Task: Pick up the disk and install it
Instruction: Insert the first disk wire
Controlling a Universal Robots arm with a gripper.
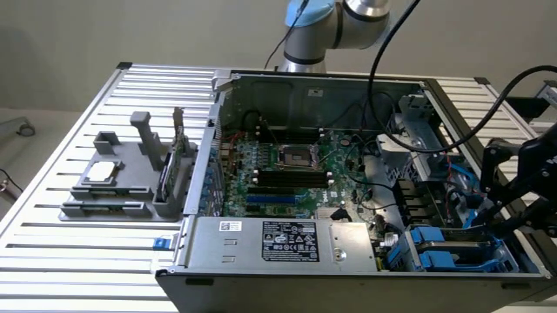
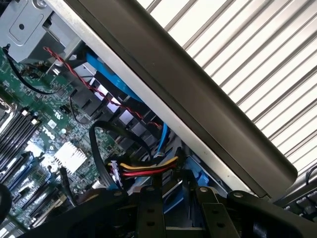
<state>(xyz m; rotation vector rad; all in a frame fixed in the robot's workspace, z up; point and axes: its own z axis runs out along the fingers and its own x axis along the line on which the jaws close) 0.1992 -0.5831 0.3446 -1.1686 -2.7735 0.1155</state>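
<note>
Black gripper (image 2: 181, 201) sits over blue-framed disk (image 2: 198, 179), cables (image 2: 148, 169) and case wall (image 2: 208, 114) close; jaws' hold cannot be told.

Exterior camera overlooks the whole case (image 1: 278, 91) from above; wrist camera, just behind my pincer (image 2: 181, 210), shares its motherboard (image 2: 49, 124).

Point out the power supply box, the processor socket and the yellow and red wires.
power supply box (image 1: 289, 242): exterior view, on its label.
processor socket (image 1: 291, 155): exterior view, its middle.
yellow and red wires (image 2: 146, 168): wrist view, mid-bundle.
</note>
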